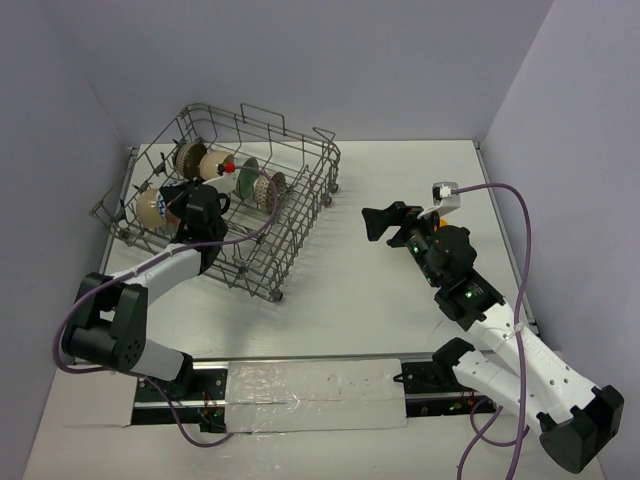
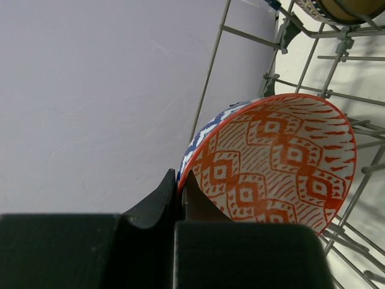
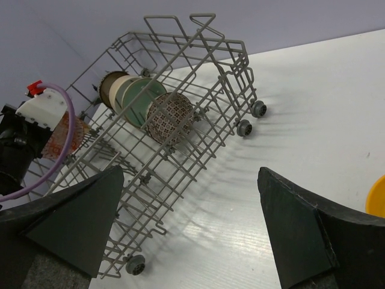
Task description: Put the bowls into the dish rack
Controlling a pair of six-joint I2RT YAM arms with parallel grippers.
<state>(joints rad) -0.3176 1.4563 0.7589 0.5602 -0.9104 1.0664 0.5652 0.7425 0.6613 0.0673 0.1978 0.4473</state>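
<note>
The grey wire dish rack (image 1: pixel 290 215) stands at the far left of the table. Several bowls stand on edge in its back row: brown (image 1: pixel 187 157), cream (image 1: pixel 212 163), pale green (image 1: pixel 247 175) and a patterned one (image 1: pixel 266 189). A beige bowl (image 1: pixel 152 207) sits at the rack's left end. My left gripper (image 1: pixel 185 200) is inside the rack, shut on the rim of a bowl (image 2: pixel 277 162) that is orange-patterned inside and blue-white outside. My right gripper (image 1: pixel 385 222) is open and empty above the table, right of the rack (image 3: pixel 180 120).
An orange-yellow rim (image 3: pixel 378 195) shows at the right edge of the right wrist view, on the table. Another bowl with a blue pattern (image 2: pixel 337 7) sits in the rack beyond the held one. Walls close the back and sides.
</note>
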